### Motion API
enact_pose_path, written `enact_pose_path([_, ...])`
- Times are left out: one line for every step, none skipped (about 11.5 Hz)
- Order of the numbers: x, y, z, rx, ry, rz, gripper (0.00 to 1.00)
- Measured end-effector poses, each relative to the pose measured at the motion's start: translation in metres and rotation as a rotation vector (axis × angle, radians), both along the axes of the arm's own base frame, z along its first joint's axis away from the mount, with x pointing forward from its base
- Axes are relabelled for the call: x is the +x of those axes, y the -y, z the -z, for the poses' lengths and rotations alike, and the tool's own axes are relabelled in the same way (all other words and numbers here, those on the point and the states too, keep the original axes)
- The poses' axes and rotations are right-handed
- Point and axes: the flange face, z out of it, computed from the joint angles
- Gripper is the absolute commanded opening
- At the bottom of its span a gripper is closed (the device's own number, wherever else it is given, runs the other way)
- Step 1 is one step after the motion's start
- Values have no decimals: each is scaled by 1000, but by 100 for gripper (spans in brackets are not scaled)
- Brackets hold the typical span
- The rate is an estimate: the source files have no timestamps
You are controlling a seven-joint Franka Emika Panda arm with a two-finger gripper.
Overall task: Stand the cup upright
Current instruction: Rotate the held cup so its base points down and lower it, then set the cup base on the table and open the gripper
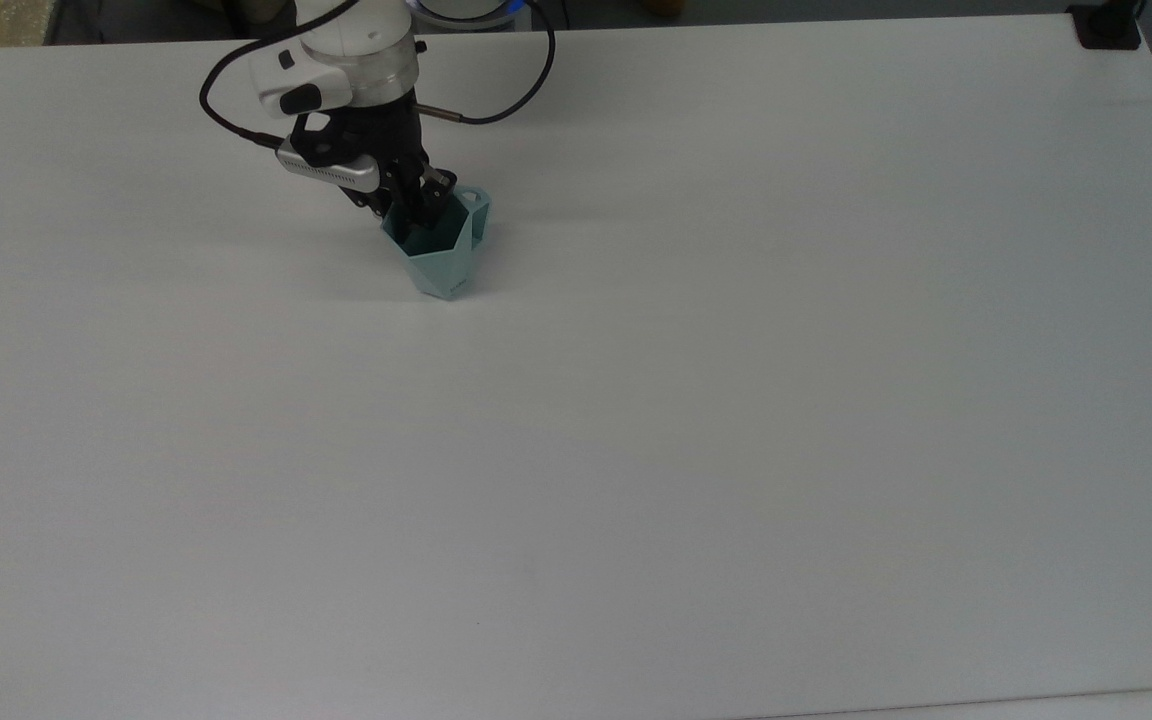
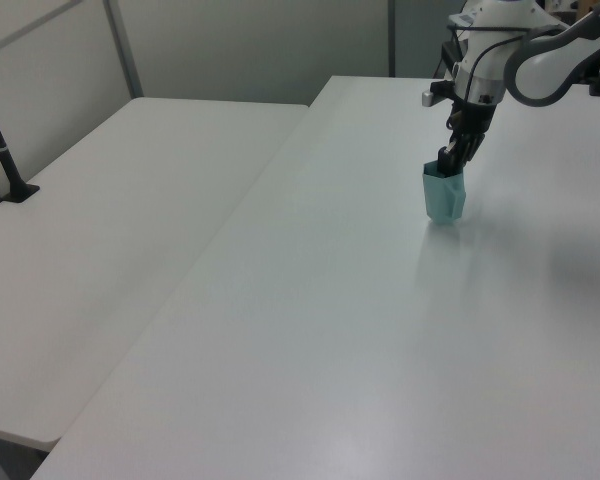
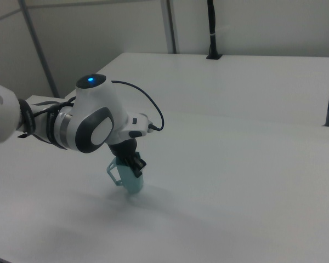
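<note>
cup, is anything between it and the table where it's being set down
Nothing visible. The gripper grips the cup at its rim, mouth up, and its base sits at or just above the bare white table. No other object lies near it.

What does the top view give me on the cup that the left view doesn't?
Top view alone: the small handle at the rim. Left view alone: the cup's side profile, narrow base down on the table. Both: the cup's open mouth with the gripper reaching inside it and gripping the rim.
</note>
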Motion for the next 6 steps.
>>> enact_pose_path([1, -1, 3, -1, -2, 1, 0])
enact_pose_path([1, -1, 3, -2, -3, 1, 0])
enact_pose_path([1, -1, 3, -2, -3, 0, 0])
enact_pose_path([0, -2, 3, -2, -3, -1, 0])
enact_pose_path([0, -2, 3, -2, -3, -1, 2])
enact_pose_path([0, -2, 3, -2, -3, -1, 3])
